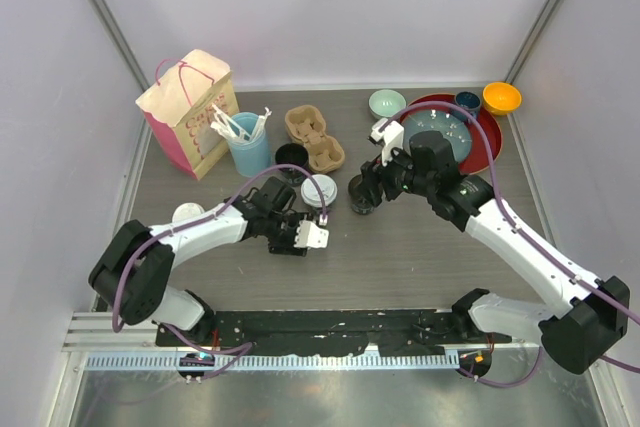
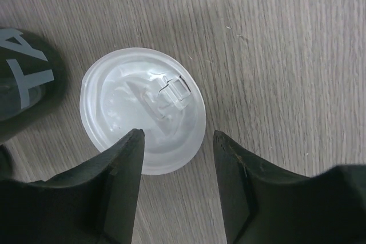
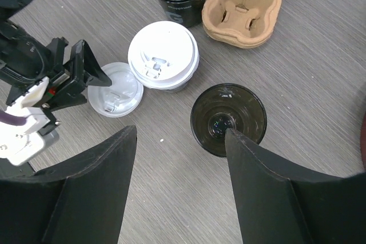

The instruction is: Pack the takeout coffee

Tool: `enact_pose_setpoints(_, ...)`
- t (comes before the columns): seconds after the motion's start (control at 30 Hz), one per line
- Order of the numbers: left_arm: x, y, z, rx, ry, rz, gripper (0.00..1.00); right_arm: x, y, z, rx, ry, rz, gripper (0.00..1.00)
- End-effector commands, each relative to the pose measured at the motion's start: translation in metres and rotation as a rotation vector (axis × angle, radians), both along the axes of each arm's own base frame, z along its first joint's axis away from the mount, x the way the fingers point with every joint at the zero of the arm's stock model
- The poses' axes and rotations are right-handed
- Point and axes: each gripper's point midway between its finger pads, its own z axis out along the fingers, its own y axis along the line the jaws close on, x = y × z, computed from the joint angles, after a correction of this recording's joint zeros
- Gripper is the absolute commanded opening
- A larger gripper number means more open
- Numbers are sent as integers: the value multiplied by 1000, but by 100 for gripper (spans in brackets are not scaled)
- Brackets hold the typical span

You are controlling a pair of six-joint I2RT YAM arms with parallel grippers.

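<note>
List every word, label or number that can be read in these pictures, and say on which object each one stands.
"TA": pale letters on the side of the black cup, at the left edge of the left wrist view; the rest is cut off.
Pink print on the paper bag: too small and blurred to read.
White lids and cardboard carrier: no text that can be read.

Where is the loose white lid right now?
Right wrist view: the loose lid lies flat beside the lidded cup, under the left gripper.

Both arms reach inward, left pincer (image 2: 177, 135) and right pincer (image 3: 180, 132) open.
</note>
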Motion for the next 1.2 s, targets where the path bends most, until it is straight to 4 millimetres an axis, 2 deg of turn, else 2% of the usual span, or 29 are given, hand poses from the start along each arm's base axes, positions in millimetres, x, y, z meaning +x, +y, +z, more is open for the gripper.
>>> enact_pose_setpoints(0.0,9,-8,1,-10,-65,-56,50,-3,-1,24,39,-66,11,68)
enact_pose_setpoints(0.03,3,-3,-3,10,-38,-64,45,-4,-2,24,35,-66,9,68)
enact_pose_setpoints(0.13,-10,8,-10,59,7,-97,40,-7,-3,24,31,-67,20,68)
enact_pose_setpoints(0.23,-18,15,-13,91,30,-111,39,-8,-2,23,30,-61,25,68)
enact_pose_setpoints(0.4,-17,15,-22,127,37,-111,36,-8,-1,24,34,-60,32,68)
enact_pose_setpoints(0.5,-14,13,-27,141,41,-96,28,-10,-2,26,35,-59,31,68)
enact_pose_setpoints(0.63,-15,13,-28,150,52,-86,0,-14,-5,33,39,-71,27,68)
enact_pose_setpoints(0.7,-21,17,-24,155,79,-61,0,-16,-8,36,40,-77,22,68)
enact_pose_setpoints(0.77,-25,10,-3,107,97,-40,0,-17,-11,42,43,-88,15,68)
enact_pose_setpoints(0.8,-36,12,5,102,160,2,0,-18,-11,45,45,-92,15,68)
enact_pose_setpoints(0.83,-35,1,34,21,153,23,0,-19,-12,47,46,-95,13,68)
enact_pose_setpoints(0.9,-47,-1,61,-30,213,71,0,-21,-13,56,57,-117,14,68)
enact_pose_setpoints(0.93,-43,-9,90,-84,246,145,0,-22,-13,61,65,-130,19,67)
enact_pose_setpoints(1.0,-55,-13,121,-130,372,210,0,-24,-12,76,93,-181,34,66)
enact_pose_setpoints(1.03,-53,-21,148,-183,413,269,0,-24,-12,83,109,-204,34,65)
enact_pose_setpoints(1.1,-61,-26,185,-260,513,290,0,-25,-7,101,159,-270,57,63)
enact_pose_setpoints(1.17,-68,-28,211,-316,618,325,0,-30,5,116,211,-332,113,61)
